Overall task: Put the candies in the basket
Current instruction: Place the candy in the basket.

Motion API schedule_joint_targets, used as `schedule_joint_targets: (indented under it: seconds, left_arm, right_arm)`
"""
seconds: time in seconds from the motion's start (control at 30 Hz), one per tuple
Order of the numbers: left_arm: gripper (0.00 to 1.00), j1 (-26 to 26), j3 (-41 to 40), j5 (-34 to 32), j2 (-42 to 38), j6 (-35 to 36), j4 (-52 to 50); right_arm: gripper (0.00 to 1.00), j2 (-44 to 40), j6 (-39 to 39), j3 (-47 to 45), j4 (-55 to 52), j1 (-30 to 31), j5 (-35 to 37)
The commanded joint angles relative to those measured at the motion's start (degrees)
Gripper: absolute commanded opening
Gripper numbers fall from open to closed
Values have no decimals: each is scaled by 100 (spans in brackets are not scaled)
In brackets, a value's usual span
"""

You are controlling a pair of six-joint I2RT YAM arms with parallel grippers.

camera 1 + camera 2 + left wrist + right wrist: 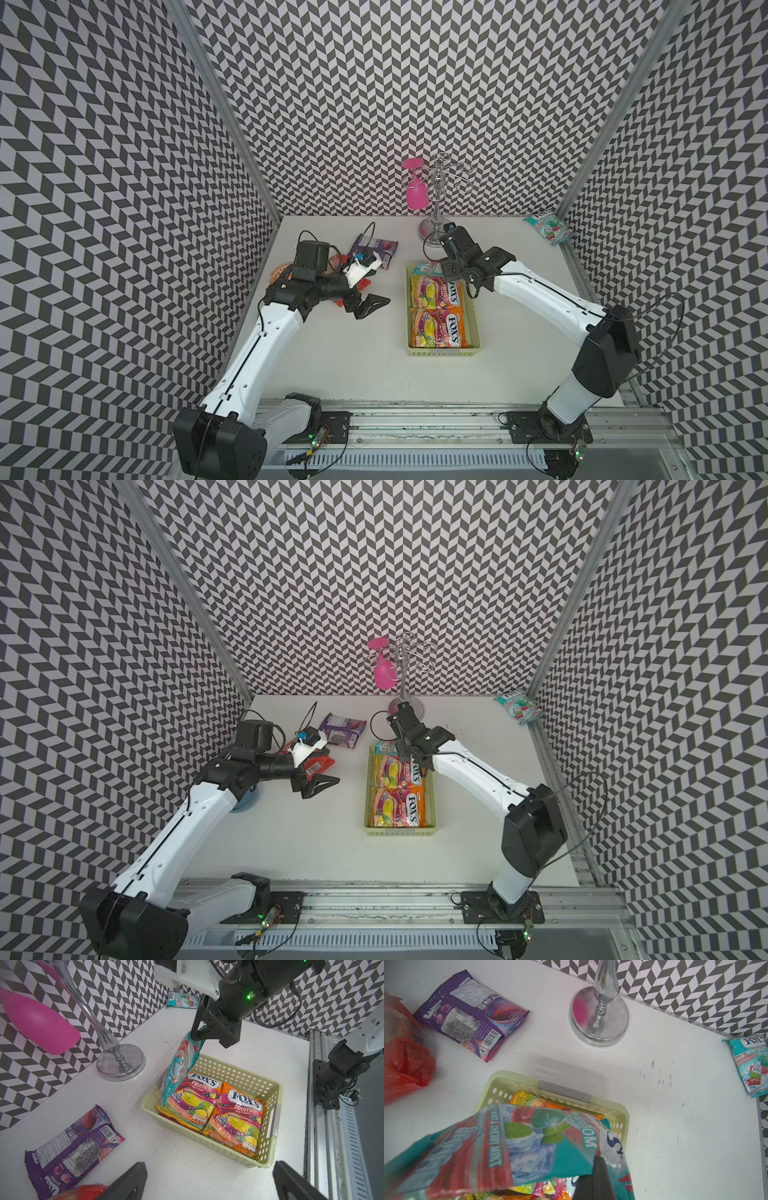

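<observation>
The pale green basket (pixel 440 353) (pixel 207 1145) stands mid-table with two orange FOX'S candies bags (pixel 436 295) (pixel 239 1118) lying flat inside. My right gripper (pixel 446 270) (pixel 598 1167) is shut on a teal bag (pixel 180 1064) (pixel 508 1142) by its top edge. The bag hangs tilted over the basket's far end, its lower edge on an orange bag. My left gripper (pixel 370 305) (pixel 209 1180) hovers open and empty left of the basket. On the table lie a purple bag (pixel 374 249), a red bag (pixel 318 764) and another teal bag (pixel 548 227) in the far right corner.
A chrome stand (pixel 436 232) with a pink glass (pixel 415 191) hanging from it stands just behind the basket. An orange-patterned bowl (pixel 280 272) and a blue bowl (pixel 245 802) sit partly hidden under my left arm. Patterned walls close three sides.
</observation>
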Motion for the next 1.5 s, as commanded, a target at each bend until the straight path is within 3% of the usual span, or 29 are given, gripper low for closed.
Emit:
schedule_joint_targets:
  seconds: [0.0,0.23,0.67,1.03,1.27,1.47]
  left_arm:
    - [99,47,76,17,3,-5,60]
    - [99,74,62,49,2,-10,77]
    - [99,74,111,153,67,-23,70]
    - [99,73,198,134,66,-32,5]
    - [99,74,181,113,48,-29,18]
    - [99,100,95,65,10,-70,102]
  right_arm:
    - [0,67,307,147,199,54,270]
    - [0,286,457,-116,419,202,509]
    - [0,348,606,-1065,667,796,-191]
    - [26,319,180,-1552,365,845,-147]
    - [38,-17,-205,-875,-159,798,-1211]
    - [40,-15,-364,-464,-196,445,-2219]
